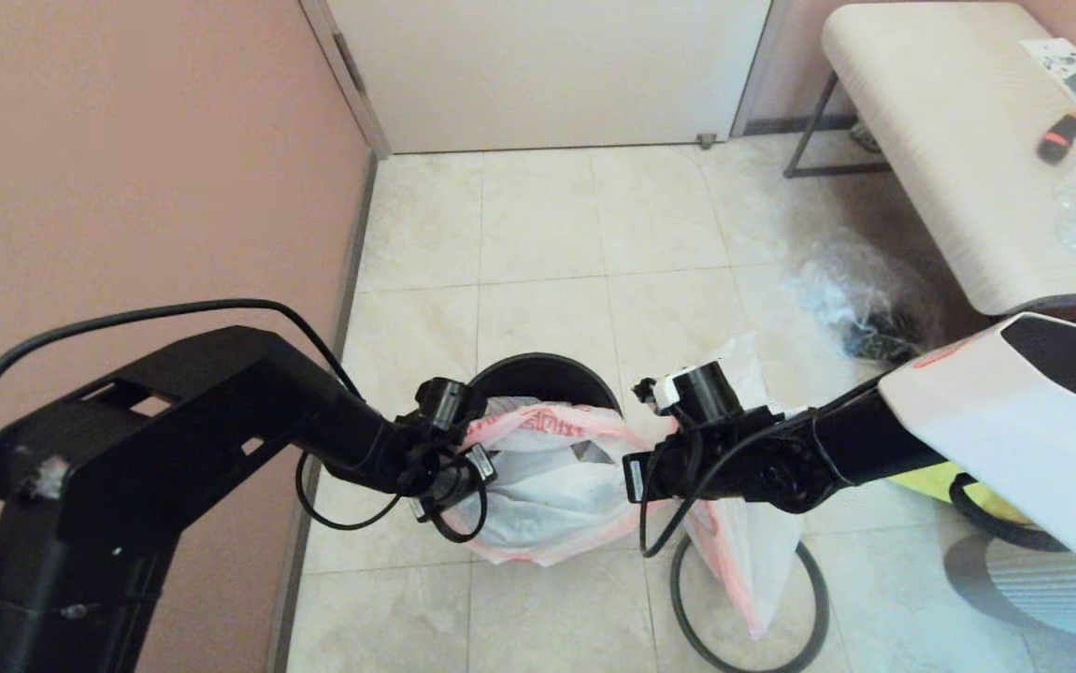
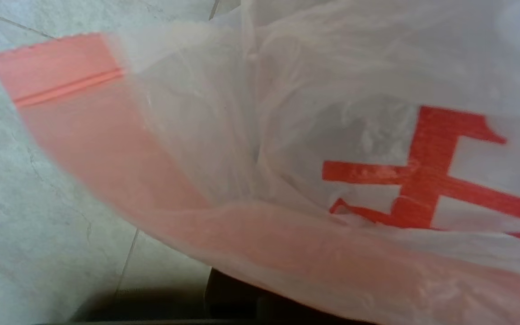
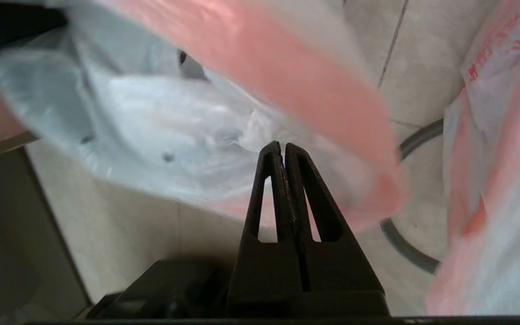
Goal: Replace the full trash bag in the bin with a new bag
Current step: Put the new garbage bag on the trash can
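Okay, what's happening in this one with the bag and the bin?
The robot is fitting a new white-and-pink bag over the black bin. The left hand holds one side of the bag's mouth. The right hand is at the opposite side, fingers pressed together with no plastic visibly between them. The grey hoop lies on the floor; the old bag sits by the bench.

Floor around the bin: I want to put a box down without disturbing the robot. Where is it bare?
Bare tiles lie between the bin and the door. It is crowded beside the bench, where a clear bag lies, and near the hoop.
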